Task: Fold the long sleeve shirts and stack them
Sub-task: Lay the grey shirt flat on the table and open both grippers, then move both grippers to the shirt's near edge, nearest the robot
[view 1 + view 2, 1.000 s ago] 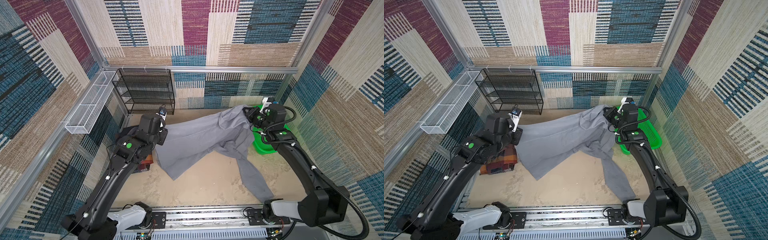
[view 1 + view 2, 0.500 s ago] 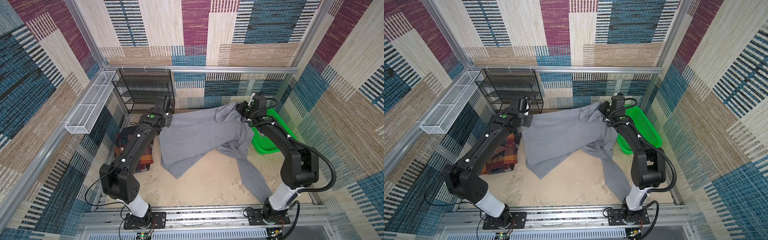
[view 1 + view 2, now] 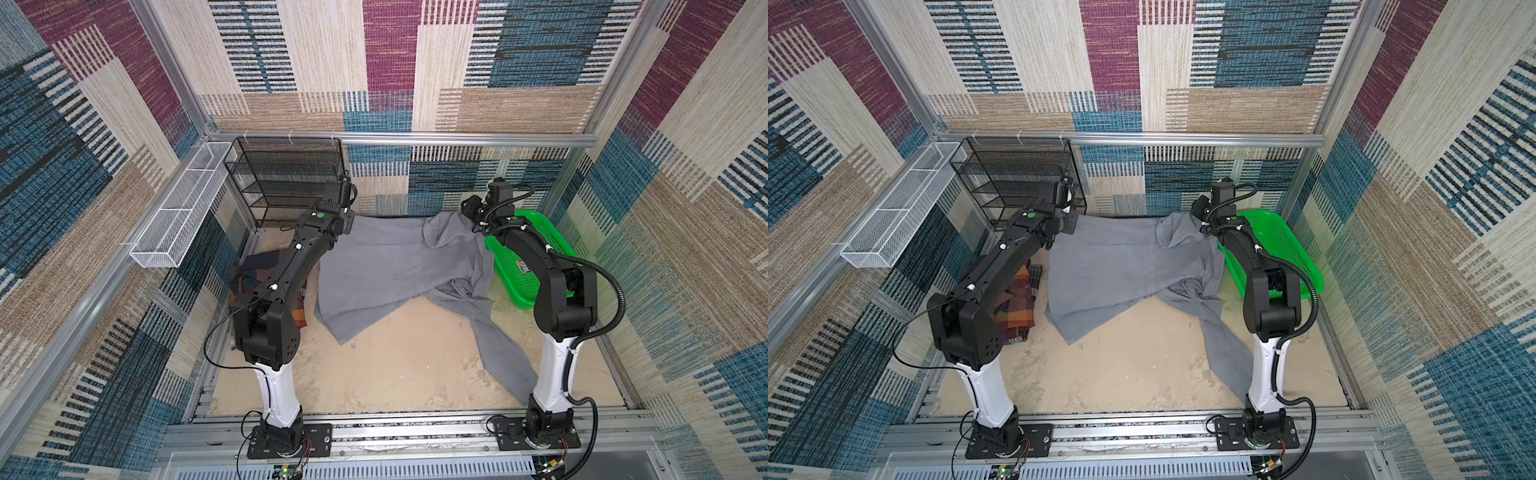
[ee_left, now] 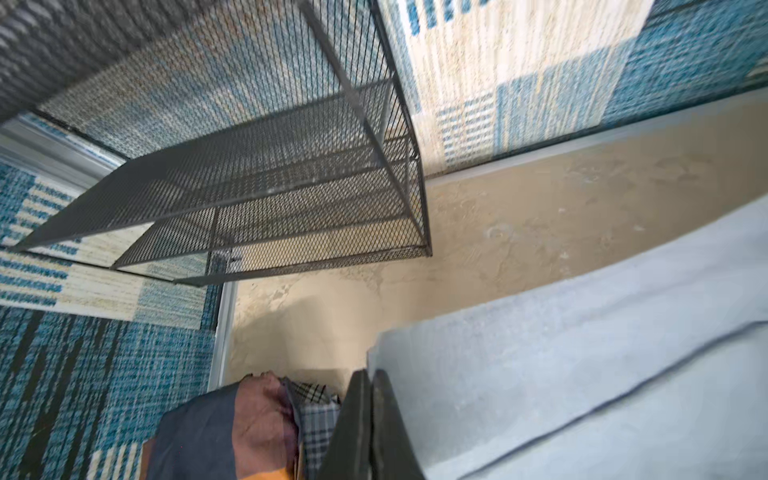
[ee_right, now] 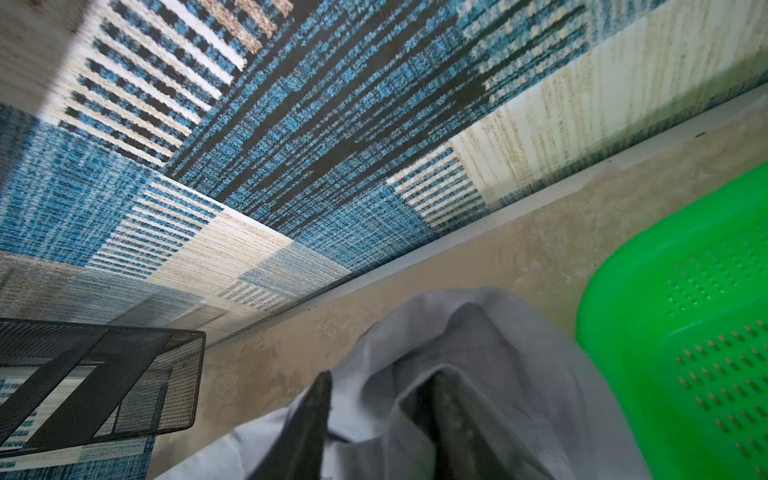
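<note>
Gray shirt (image 3: 395, 266) spread across the table (image 3: 395, 374) for folding. My left fingers (image 4: 349, 432) nearly together at one far corner, grip unclear; my right fingers (image 5: 309, 428) apart around bunched cloth.

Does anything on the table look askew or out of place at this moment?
The gray shirt lies rumpled and skewed: its far right corner is bunched up beside the green basket, and one sleeve trails crookedly toward the front edge.

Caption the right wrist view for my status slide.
Right fingers apart with the gray shirt bunched between them, green basket beside it, black rack along the wall.
</note>
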Controlling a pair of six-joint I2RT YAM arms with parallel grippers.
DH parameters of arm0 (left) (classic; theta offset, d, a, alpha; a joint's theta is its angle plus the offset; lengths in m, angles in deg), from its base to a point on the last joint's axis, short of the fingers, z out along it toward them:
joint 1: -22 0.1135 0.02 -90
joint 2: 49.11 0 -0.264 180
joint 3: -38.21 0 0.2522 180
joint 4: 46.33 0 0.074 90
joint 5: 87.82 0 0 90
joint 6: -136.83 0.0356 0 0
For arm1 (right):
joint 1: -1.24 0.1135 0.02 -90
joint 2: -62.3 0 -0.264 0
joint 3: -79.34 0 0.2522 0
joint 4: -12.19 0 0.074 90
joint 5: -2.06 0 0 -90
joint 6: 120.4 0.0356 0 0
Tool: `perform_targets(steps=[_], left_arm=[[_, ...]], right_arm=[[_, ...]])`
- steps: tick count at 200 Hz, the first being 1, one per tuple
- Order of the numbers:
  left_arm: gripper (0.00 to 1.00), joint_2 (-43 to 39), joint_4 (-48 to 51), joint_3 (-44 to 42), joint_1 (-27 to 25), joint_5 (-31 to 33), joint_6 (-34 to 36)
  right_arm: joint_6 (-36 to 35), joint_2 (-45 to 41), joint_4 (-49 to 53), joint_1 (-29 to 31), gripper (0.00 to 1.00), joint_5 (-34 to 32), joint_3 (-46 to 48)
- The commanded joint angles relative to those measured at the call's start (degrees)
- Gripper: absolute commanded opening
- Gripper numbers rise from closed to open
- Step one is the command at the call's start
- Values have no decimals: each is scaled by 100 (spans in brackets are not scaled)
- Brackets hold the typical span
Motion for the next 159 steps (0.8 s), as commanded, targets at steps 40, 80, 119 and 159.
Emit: perform_targets(steps=[40, 80, 119, 159], left_arm=[[99, -870, 772, 485, 1, -845, -743], [99, -2278, 1322, -840, -52, -1423, -1785], [95, -4073, 1087, -3459, -256, -1727, -2887], [90, -4752, 1114, -5015, -588, -2007, -3263]], right_arm=[[-523, -533, 757, 151, 78, -341, -450], [-610, -2087, 768, 481, 85, -589, 1077], [-382, -4017, 508, 714, 94, -656, 3696], [-274, -5196, 829, 888, 97, -436, 4998]])
